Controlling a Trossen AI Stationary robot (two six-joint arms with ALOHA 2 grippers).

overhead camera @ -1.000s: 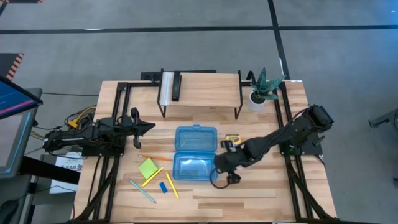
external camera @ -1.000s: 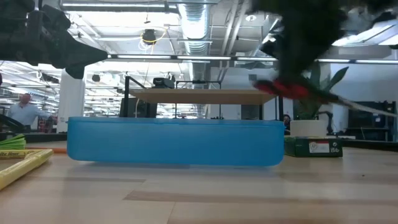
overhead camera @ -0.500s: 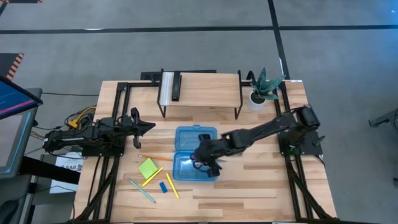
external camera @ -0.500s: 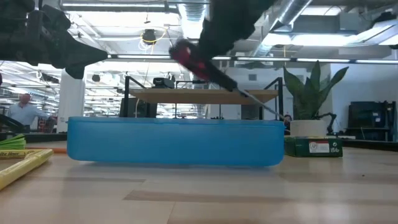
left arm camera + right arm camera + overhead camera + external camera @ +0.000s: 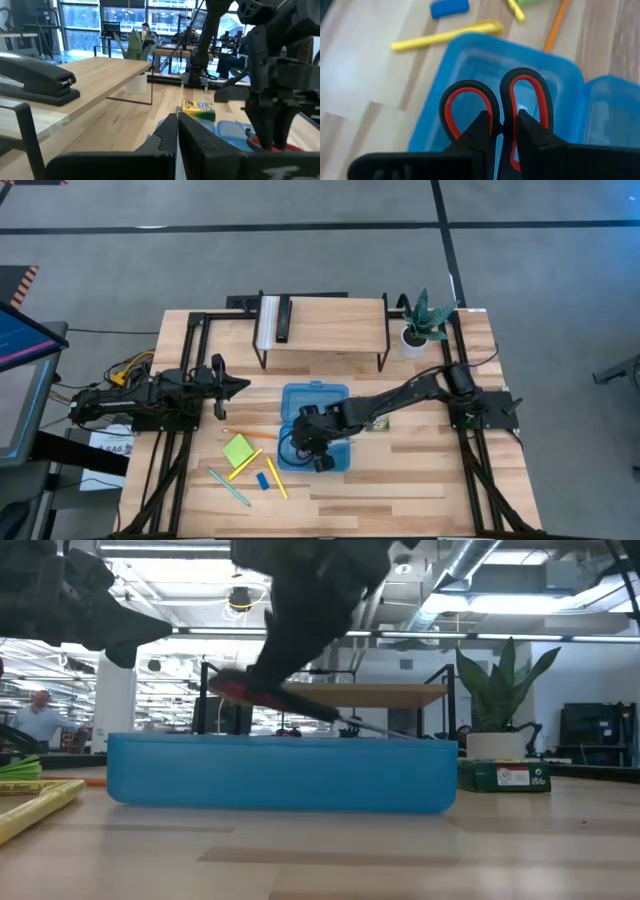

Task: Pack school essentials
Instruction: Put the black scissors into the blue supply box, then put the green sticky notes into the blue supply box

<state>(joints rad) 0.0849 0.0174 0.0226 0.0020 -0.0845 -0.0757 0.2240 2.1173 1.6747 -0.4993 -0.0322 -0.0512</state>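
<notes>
Scissors (image 5: pixel 495 117) hang in the right gripper (image 5: pixel 499 131), whose jaws are closed on the red-and-black handle loops, directly above the open blue case (image 5: pixel 314 428). In the high view that arm reaches across from the counter's right side, its wrist over the near half of the case. In the low view the red handle (image 5: pixel 245 692) sits just above the case's front wall, with the blades angling toward the far end, so the tool looks close to the tray but not yet resting in it.

The step in hand appears to be placing the scissors, the first item going into the case. The next move calls for a short descent until the blades lie flat inside the walls, then a release and a straight lift clear of the rim.

The rest waits on the counter (image 5: pixel 400 480) beside the case's left side: the lime-green sticky-note pad (image 5: pixel 238 450), yellow pencils (image 5: pixel 276 478), an orange pencil (image 5: pixel 250 434), a light-blue pen (image 5: pixel 229 487) and the small blue eraser (image 5: pixel 262 481). The crayon box (image 5: pixel 198 109) lies on the case's other side, near the right arm.

The left gripper (image 5: pixel 225 384) idles over the counter's left edge, jaws closed on nothing.
</notes>
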